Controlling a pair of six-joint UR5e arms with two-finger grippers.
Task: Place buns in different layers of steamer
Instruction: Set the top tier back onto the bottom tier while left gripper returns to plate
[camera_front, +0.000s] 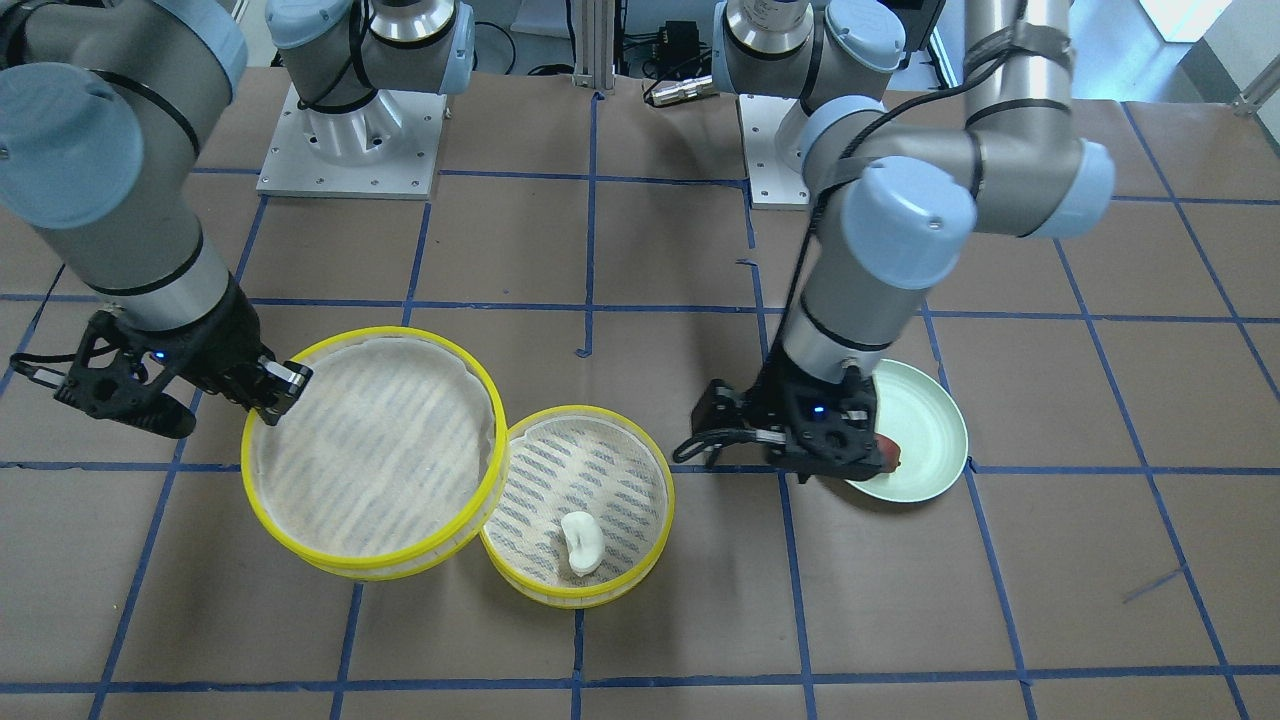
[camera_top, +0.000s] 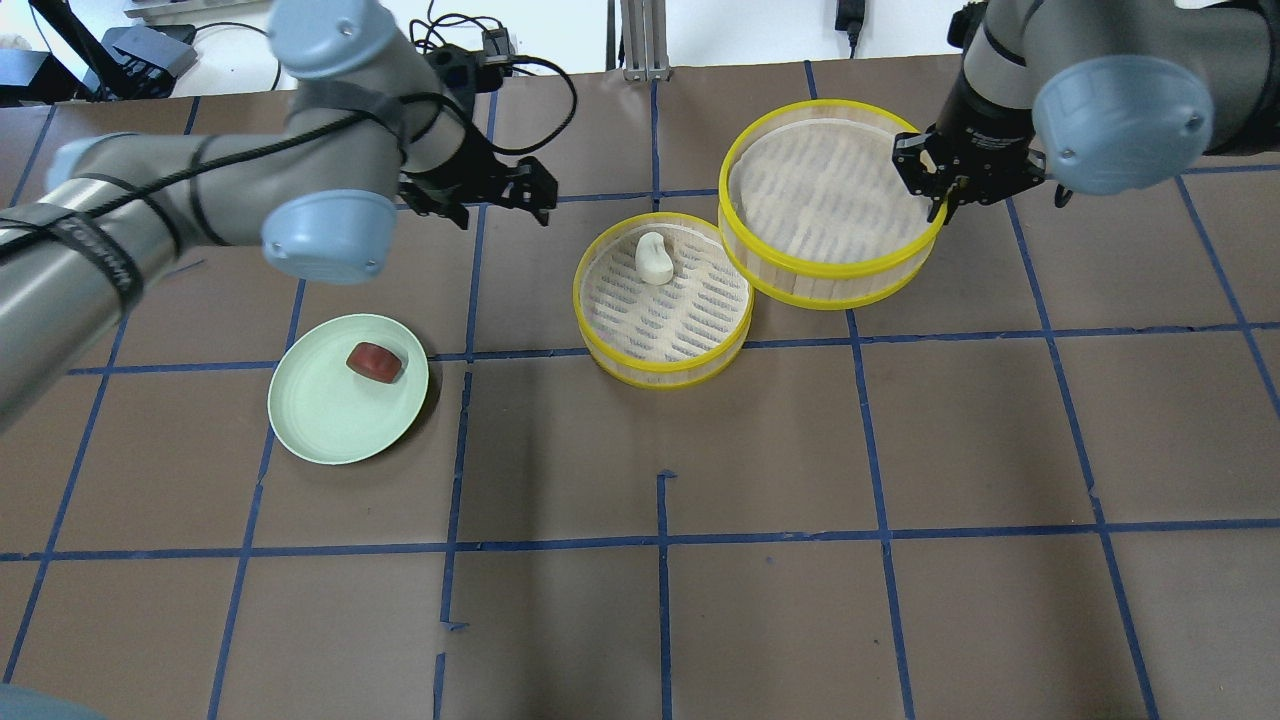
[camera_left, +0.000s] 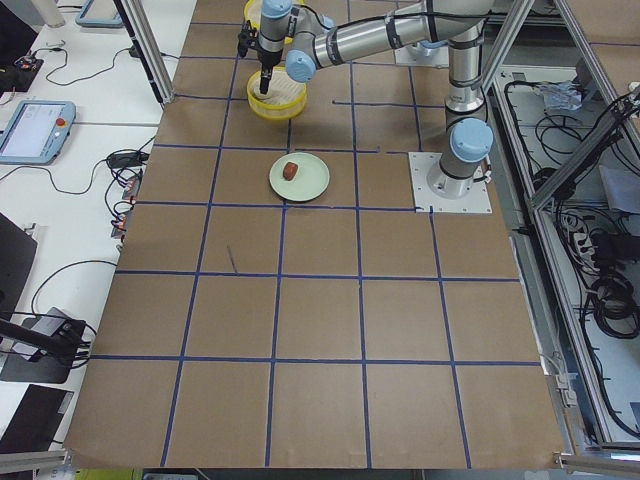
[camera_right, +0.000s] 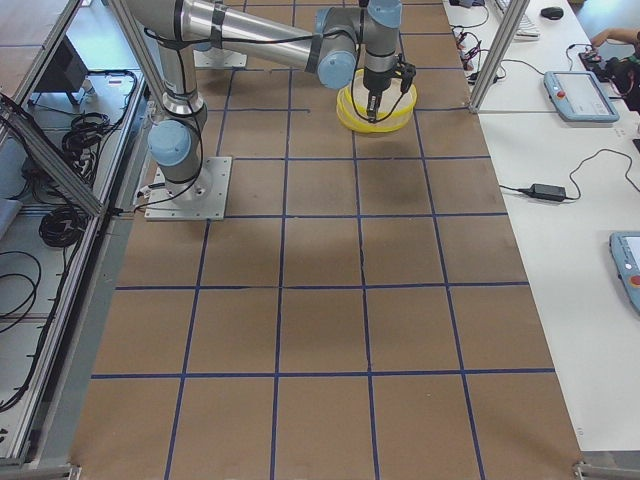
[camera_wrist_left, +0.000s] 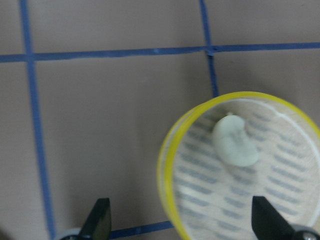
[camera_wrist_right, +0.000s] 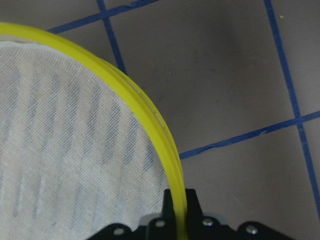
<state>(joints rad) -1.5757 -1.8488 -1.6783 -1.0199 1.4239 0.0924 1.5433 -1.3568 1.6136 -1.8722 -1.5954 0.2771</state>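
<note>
The white bun (camera_top: 652, 258) lies in the yellow-rimmed steamer tier (camera_top: 600, 345) on the table and also shows in the left wrist view (camera_wrist_left: 234, 141). The dark reddish-brown bun (camera_top: 375, 360) sits on a pale green dish (camera_top: 320, 420). My right gripper (camera_top: 935, 190) is shut on the rim of the raised steamer tier (camera_top: 790, 290), which is empty and overlaps the other tier's edge; the right wrist view shows the pinched yellow rim (camera_wrist_right: 150, 120). My left gripper (camera_top: 495, 205) is open and empty, above the table between the dish and the white bun's tier.
The brown table (camera_top: 760, 480) carries a grid of blue tape lines. The arm bases (camera_front: 350, 140) stand at the robot's side of the table. In the front view my left gripper (camera_front: 700, 435) partly hides the red bun (camera_front: 888, 452).
</note>
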